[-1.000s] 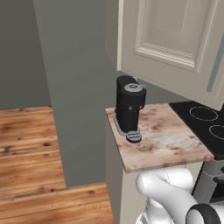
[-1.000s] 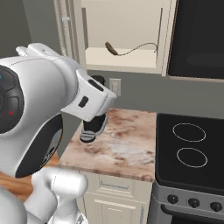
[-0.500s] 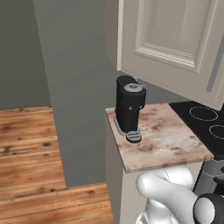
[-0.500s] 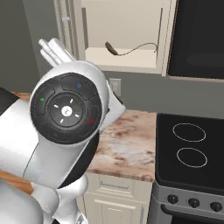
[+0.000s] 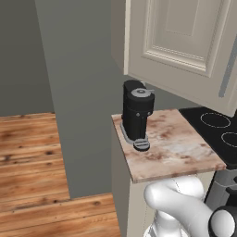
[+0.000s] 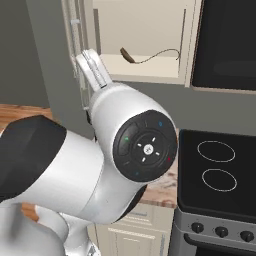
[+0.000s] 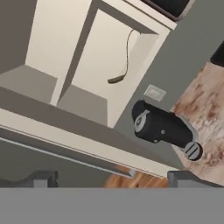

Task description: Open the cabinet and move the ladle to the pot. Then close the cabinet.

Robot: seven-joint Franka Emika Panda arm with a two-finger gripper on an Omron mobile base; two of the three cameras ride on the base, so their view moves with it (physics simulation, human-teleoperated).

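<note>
The cream cabinet (image 6: 145, 35) stands open. Its raised-panel door (image 5: 185, 46) is swung out, with the silver bar handle (image 5: 227, 69) on its free edge. A dark ladle (image 6: 146, 56) with a thin curved handle lies on the cabinet's bottom shelf; the hand view also shows the ladle (image 7: 121, 65) inside. My gripper (image 7: 113, 178) is open and holds nothing. It is beside the door's free edge, well short of the ladle. My white hand (image 6: 94, 72) points up beside the door's edge. The pot is out of view.
A black coffee machine (image 5: 137, 115) stands on the speckled counter (image 5: 180, 148) under the cabinet. A black cooktop (image 6: 217, 170) lies to the right, with a black microwave (image 6: 230, 40) above it. A grey wall (image 5: 78, 92) and wood floor (image 5: 32, 157) are on the left.
My arm has swung, so the wrist and hand now rise next to the open door's edge. The jaws stay open. Ladle, door and coffee machine have not moved.
</note>
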